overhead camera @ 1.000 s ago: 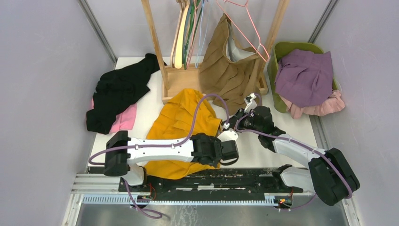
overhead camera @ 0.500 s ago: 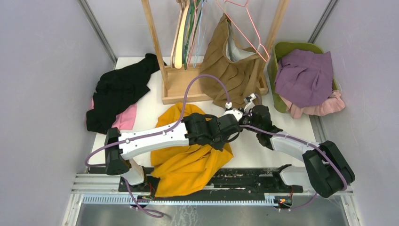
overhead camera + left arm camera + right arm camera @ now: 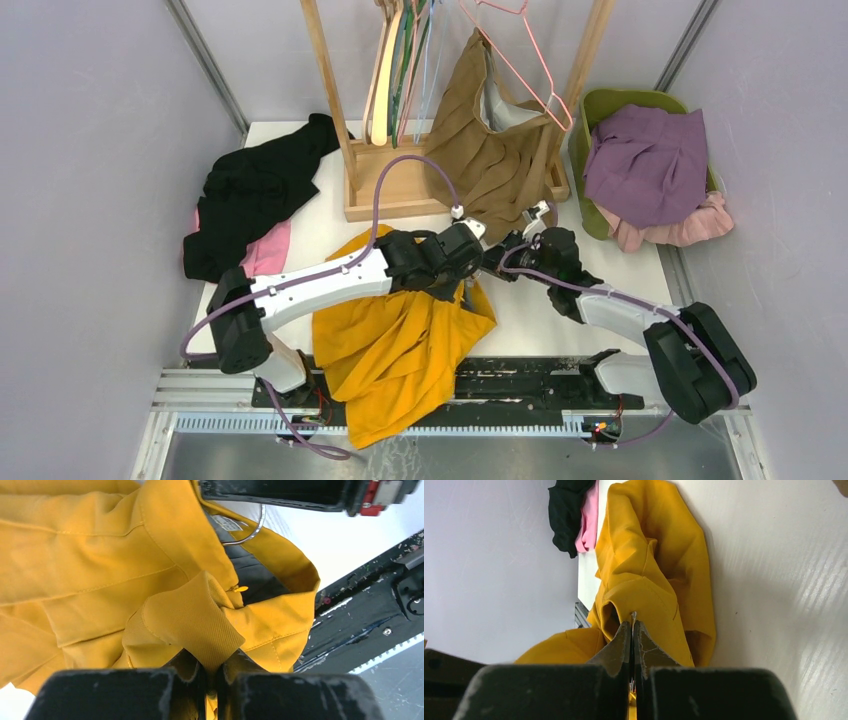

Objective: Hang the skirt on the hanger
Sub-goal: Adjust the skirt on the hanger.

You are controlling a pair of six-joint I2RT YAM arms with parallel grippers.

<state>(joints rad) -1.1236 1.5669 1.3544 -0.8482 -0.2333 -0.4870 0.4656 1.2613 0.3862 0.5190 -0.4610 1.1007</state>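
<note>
The yellow skirt [image 3: 400, 340] hangs from between my two grippers and drapes down over the front rail. My left gripper [image 3: 212, 667] is shut on a fold of the skirt's waistband [image 3: 190, 620]. In the top view it [image 3: 468, 268] sits almost against my right gripper [image 3: 495, 265]. The right gripper [image 3: 633, 625] is shut on a thin metal wire whose tip [image 3: 633, 614] pokes out between the fingertips. The left wrist view shows the hanger's silver hook [image 3: 250, 532] at the skirt's open waist; the hanger's other parts are hidden in the cloth [image 3: 649, 570].
A wooden rack [image 3: 400, 185] with hangers stands at the back, a brown garment [image 3: 490, 150] on a pink wire hanger [image 3: 530, 70] beside it. At right stands a green basket [image 3: 600, 105] holding purple cloth [image 3: 645, 160]. Black and pink clothes [image 3: 250, 200] lie at left.
My left arm has swung back, carrying the skirt's waistband up to the right gripper. The skirt has slid off the table's middle and now hangs over the front rail.
</note>
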